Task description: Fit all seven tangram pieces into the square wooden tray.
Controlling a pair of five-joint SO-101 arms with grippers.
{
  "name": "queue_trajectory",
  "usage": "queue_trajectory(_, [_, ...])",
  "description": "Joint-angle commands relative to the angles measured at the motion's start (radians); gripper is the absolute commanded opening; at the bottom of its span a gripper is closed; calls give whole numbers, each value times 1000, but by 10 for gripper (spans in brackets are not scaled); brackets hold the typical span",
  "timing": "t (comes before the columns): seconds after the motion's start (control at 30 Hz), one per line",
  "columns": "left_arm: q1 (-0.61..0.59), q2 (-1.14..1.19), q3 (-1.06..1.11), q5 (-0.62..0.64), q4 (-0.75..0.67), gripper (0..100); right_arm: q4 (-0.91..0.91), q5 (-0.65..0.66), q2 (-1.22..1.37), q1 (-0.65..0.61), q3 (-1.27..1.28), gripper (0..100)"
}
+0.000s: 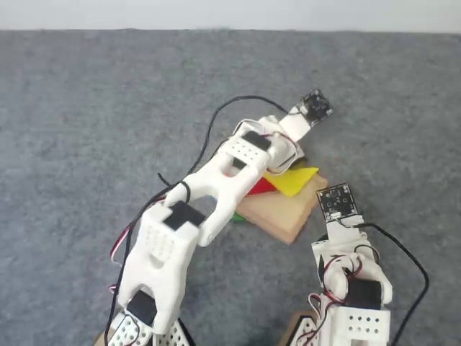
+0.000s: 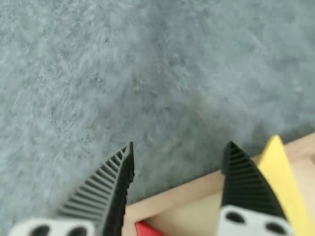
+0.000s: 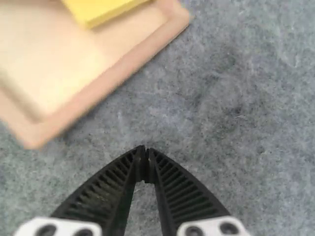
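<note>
Your right gripper (image 3: 145, 150) sat pressed together over carpet (image 3: 236, 98) beside the wooden tray (image 1: 284, 216); beyond, your left gripper (image 2: 180, 145) hung spread over its rim; lowering there could catch the yellow piece (image 2: 278, 172) and tilt it.

We looked steeply down from a fixed camera high over the carpet (image 1: 86, 108), taking in a wide stretch. Our two wrist cameras faced down from close above it; all three views shared the tray (image 1: 281, 213) and yellow piece (image 1: 294, 180).
</note>
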Motion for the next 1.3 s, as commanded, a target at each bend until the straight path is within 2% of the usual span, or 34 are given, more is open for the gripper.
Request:
queue_trajectory(0.0, [-6,-153,117,-17,-64,272,13,-2,-19,-5,18,8])
queue_trajectory(0.57, [-11,-373,364,23,-178,272,13,-2,-19,-5,18,8])
queue_trajectory(1.27, [68,-391,461,-34,-178,269,13,-2,-19,-5,18,8])
